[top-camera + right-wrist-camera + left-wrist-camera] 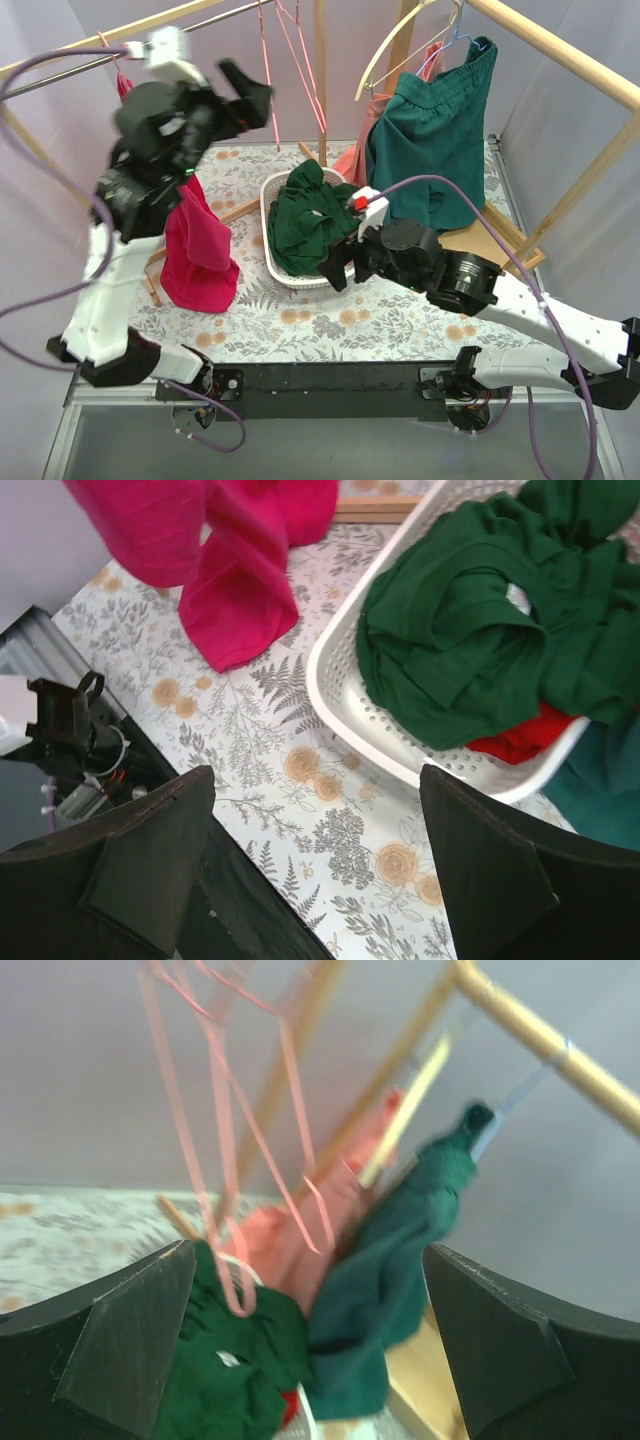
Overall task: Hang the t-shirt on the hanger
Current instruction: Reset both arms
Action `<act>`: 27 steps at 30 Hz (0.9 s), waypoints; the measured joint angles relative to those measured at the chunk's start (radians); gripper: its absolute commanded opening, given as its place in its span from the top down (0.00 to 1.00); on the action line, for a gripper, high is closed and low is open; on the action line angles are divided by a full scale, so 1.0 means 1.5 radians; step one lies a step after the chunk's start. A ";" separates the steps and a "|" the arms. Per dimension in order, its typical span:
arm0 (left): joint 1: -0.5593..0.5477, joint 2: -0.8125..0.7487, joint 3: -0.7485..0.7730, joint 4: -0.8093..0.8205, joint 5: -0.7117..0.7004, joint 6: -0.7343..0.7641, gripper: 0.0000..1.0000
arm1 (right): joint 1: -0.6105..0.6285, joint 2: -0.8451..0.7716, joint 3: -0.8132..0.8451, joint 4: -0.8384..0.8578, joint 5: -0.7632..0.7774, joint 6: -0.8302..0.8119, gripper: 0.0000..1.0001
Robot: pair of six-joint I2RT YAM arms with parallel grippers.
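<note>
The crimson-pink t-shirt (196, 240) hangs at the left from the rail, its hem on the table. It also shows at the top of the right wrist view (230, 570). A thin pink hook (103, 40) sits over the rail above it; the rest of that hanger is hidden behind my left arm. My left gripper (257, 104) is raised near the rail, open and empty, beside two bare pink wire hangers (270, 80); these show blurred in the left wrist view (220, 1110). My right gripper (332, 268) is open and empty, well above the table and the basket's near rim.
A white basket (272, 190) holds a dark green garment (305, 220) and a red item (520, 735). Teal-green shorts (430, 140) hang at the right on a blue hanger (400, 40). A wooden frame (560, 50) surrounds the floral table (320, 325).
</note>
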 measured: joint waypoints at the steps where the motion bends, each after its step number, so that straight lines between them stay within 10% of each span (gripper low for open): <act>1: -0.037 0.024 0.010 0.003 -0.009 0.003 0.02 | 0.000 -0.016 -0.008 0.000 0.017 0.004 0.08; 13: -0.266 0.079 -0.316 0.038 -0.019 -0.041 0.02 | -0.001 -0.199 -0.150 -0.054 0.185 0.124 0.02; 21: -0.290 -0.083 -0.683 0.025 0.045 -0.165 0.02 | -0.001 -0.227 -0.250 -0.075 0.194 0.215 0.02; 27: -0.290 -0.104 -0.702 0.008 0.046 -0.209 0.02 | -0.001 -0.218 -0.262 -0.075 0.189 0.238 0.02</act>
